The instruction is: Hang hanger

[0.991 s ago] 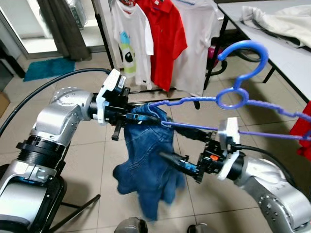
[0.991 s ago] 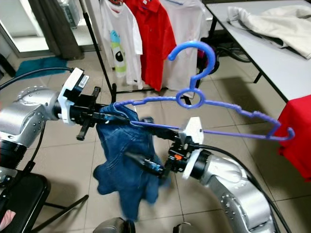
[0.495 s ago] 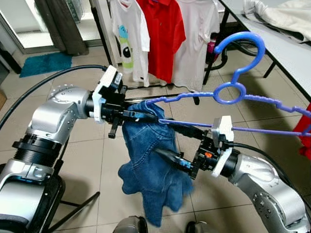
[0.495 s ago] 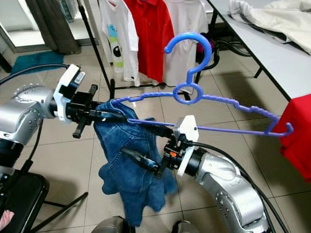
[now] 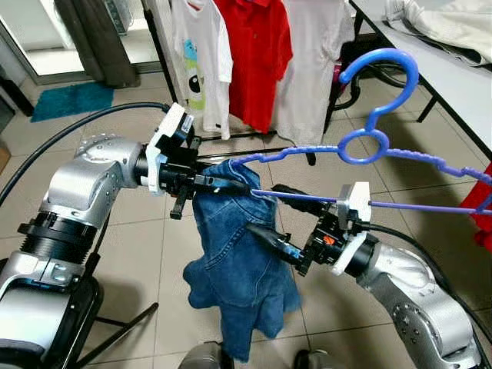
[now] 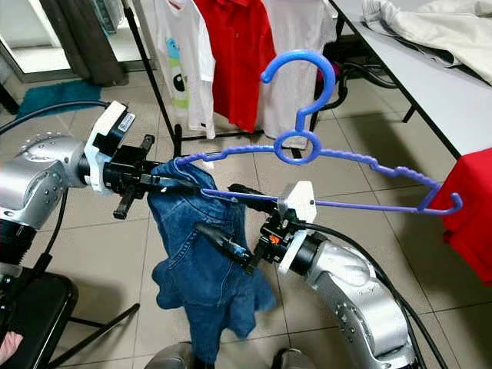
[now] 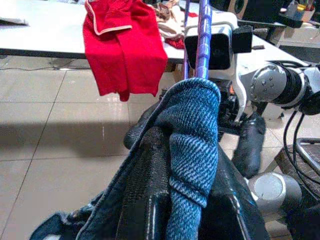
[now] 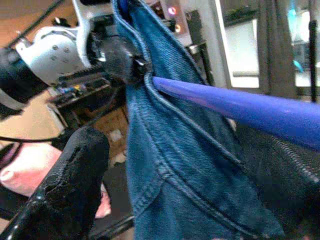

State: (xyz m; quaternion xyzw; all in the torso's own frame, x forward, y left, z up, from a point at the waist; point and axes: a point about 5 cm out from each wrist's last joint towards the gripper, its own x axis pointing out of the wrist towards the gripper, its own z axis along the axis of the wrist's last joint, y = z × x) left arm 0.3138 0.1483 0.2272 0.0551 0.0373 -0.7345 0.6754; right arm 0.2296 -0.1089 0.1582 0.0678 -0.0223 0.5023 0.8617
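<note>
A blue plastic hanger [image 5: 416, 75] hangs tilted in the air between my arms, hook upward. A blue denim garment [image 5: 234, 261] is draped over its left end and hangs down toward the floor. My left gripper [image 5: 219, 184] is shut on the denim fold at that hanger end; the left wrist view shows the denim [image 7: 192, 135] wrapped between its fingers. My right gripper [image 5: 261, 207] is open against the garment. Its upper finger lies along the hanger's lower bar [image 8: 240, 107] and its lower finger [image 8: 75, 170] sits apart beside the denim [image 8: 185, 165].
A clothes rack with a white T-shirt [image 5: 200, 54], a red polo [image 5: 254, 54] and a pale shirt stands behind. A white table [image 5: 461, 81] with a cream garment runs along the right. Red cloth [image 5: 484, 219] hangs at the right edge. Tiled floor lies below.
My right gripper has moved slightly left along the hanger's lower bar, closer to the left gripper. The denim's lower part has swung. The left gripper keeps its hold.
</note>
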